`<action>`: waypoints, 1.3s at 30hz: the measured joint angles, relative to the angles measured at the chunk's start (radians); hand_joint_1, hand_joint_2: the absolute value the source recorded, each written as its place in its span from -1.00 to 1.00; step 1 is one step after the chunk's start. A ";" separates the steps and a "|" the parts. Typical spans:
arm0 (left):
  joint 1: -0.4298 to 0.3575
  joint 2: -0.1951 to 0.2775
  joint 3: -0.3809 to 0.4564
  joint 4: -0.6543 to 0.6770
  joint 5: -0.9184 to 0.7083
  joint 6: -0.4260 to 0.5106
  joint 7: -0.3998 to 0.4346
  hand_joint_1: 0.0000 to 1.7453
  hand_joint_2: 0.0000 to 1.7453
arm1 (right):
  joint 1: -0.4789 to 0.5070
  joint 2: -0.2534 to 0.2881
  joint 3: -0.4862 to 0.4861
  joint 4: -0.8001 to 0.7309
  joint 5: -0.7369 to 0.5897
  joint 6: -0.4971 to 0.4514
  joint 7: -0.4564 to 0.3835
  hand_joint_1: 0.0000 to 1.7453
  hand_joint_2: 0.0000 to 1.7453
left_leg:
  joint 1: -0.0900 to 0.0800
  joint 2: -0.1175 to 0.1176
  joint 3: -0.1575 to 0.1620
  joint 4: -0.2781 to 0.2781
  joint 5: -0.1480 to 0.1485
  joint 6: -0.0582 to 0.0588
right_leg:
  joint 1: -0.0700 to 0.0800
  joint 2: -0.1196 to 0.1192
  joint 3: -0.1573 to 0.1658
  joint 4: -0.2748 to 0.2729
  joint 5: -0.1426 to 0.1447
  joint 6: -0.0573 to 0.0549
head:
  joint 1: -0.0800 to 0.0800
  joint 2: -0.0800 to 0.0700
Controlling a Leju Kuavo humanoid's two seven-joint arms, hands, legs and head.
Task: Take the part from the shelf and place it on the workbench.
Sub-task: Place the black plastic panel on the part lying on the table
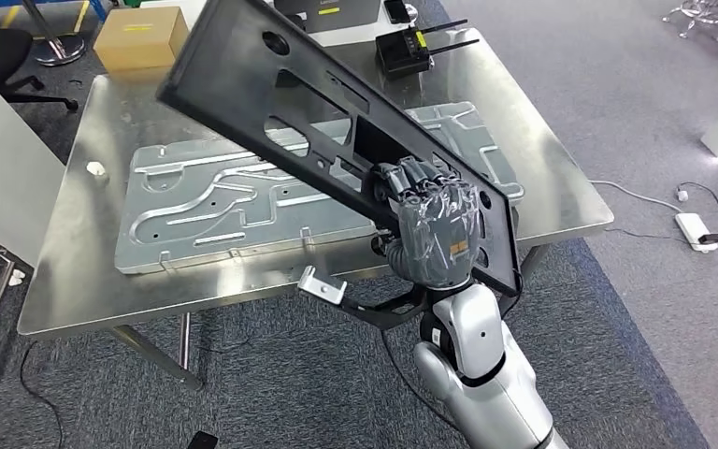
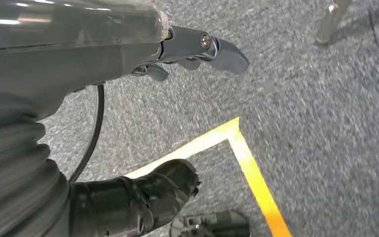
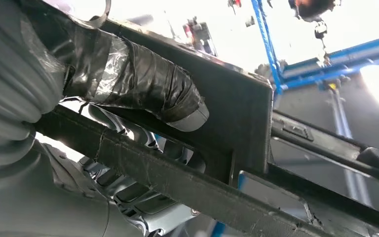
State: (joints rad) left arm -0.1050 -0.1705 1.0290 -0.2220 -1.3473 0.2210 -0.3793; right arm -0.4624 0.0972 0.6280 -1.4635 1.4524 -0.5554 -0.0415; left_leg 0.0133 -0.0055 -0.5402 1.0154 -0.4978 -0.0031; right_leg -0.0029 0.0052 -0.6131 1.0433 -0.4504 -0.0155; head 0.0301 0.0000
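Currently the right hand (image 1: 435,234) grips the black part (image 1: 271,89) through a cutout near its lower end. Part is held tilted in air above the desk (image 1: 561,187); its long axis runs up and away from the hand, over the grey stamped panel (image 1: 196,201) lying on the desk. Judgement: lowering must swing the far end flat. Left hand (image 2: 177,49) hangs over carpet, fingers loose, holding nothing.

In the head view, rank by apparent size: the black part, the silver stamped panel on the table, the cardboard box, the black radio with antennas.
1-2. Black part and silver stamped panel: comparable; the part is nearer, so unsure.
3. Cardboard box.
4. Black radio.
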 joint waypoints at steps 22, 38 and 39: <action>-0.003 0.001 -0.015 0.000 -0.012 -0.004 0.008 -1.00 1.00 | -0.044 0.020 0.014 0.066 -0.002 0.021 0.018 1.00 1.00 | 0.004 0.001 -0.040 -0.012 0.053 0.038 | -0.005 0.000 -0.109 0.270 -0.138 0.026 | -0.001 0.000; -0.003 0.001 -0.022 0.000 -0.015 -0.007 0.009 -1.00 1.00 | -0.059 0.036 0.024 0.087 -0.003 0.036 0.022 1.00 1.00 | 0.003 0.000 -0.178 0.271 -0.062 -0.018 | -0.003 0.000 0.025 -0.015 -0.011 -0.025 | -0.005 0.000; -0.003 0.001 -0.022 0.000 -0.015 -0.007 0.010 -1.00 1.00 | -0.060 0.038 0.025 0.090 -0.003 0.038 0.022 1.00 1.00 | 0.003 0.000 -0.166 0.229 -0.023 -0.015 | -0.002 0.001 0.032 -0.015 -0.015 -0.024 | -0.005 0.000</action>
State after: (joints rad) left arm -0.1080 -0.1694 1.0070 -0.2220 -1.3619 0.2140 -0.3697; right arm -0.5221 0.1354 0.6528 -1.3737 1.4491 -0.5170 -0.0195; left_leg 0.0159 -0.0051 -0.7064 1.2442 -0.5207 -0.0183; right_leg -0.0046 0.0062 -0.5815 1.0286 -0.4658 -0.0395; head 0.0247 0.0000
